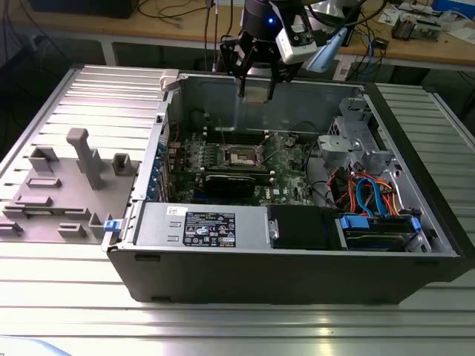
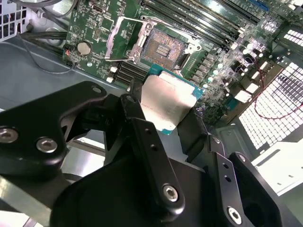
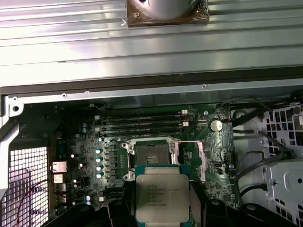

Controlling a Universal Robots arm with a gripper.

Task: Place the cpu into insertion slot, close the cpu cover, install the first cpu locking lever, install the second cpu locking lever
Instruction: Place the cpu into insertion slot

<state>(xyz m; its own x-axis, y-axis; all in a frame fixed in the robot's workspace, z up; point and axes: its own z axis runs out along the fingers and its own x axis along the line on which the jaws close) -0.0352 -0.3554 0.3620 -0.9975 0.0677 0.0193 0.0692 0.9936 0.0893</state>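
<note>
Tool [image 2: 165, 108] holds cpu [image 2: 166, 97] above case [image 1: 223, 278].

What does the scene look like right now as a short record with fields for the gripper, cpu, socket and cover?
gripper: above the open computer case, jaws shut on the cpu
cpu: held in the air over the motherboard, not in the socket
socket: empty, contacts bare
cpu cover: swung open, off the socket

Silvery cpu [image 3: 162, 197] — green motherboard [image 3: 94, 137].
</note>
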